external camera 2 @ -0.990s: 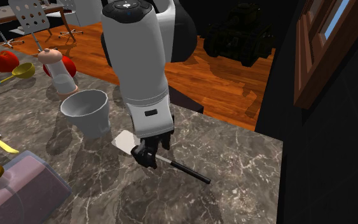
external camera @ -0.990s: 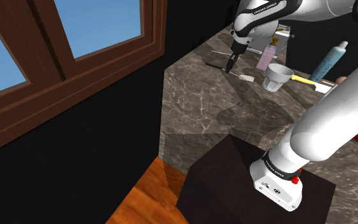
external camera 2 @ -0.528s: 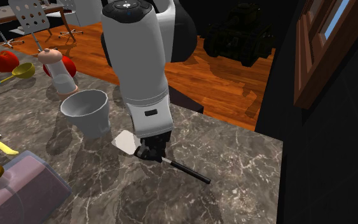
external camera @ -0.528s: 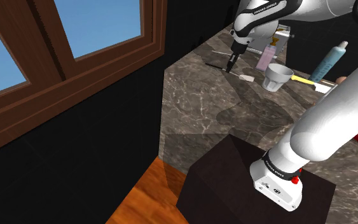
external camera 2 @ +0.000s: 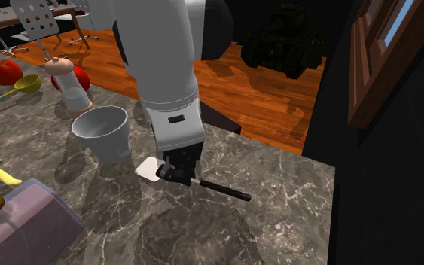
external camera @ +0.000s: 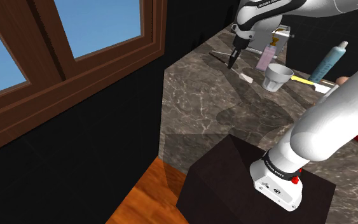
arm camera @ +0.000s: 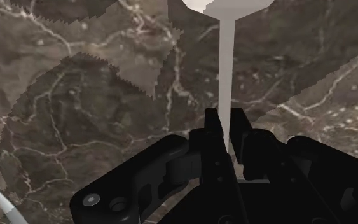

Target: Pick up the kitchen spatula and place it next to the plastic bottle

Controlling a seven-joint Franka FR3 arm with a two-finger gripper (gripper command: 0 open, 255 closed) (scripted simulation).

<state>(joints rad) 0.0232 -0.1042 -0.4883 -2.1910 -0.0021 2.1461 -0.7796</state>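
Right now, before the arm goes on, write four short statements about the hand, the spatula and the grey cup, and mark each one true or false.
1. The hand is shut on the pale shaft of the spatula. True.
2. The grey cup lies tipped on its side. False: it stands upright, mouth up, on the marbled counter.
3. The far end of the spatula's handle is black. True.
4. The spatula's white blade sits inside the cup. False: the blade is outside the cup, near its base and apart from it.

Dim light, jagged shadows (wrist view)
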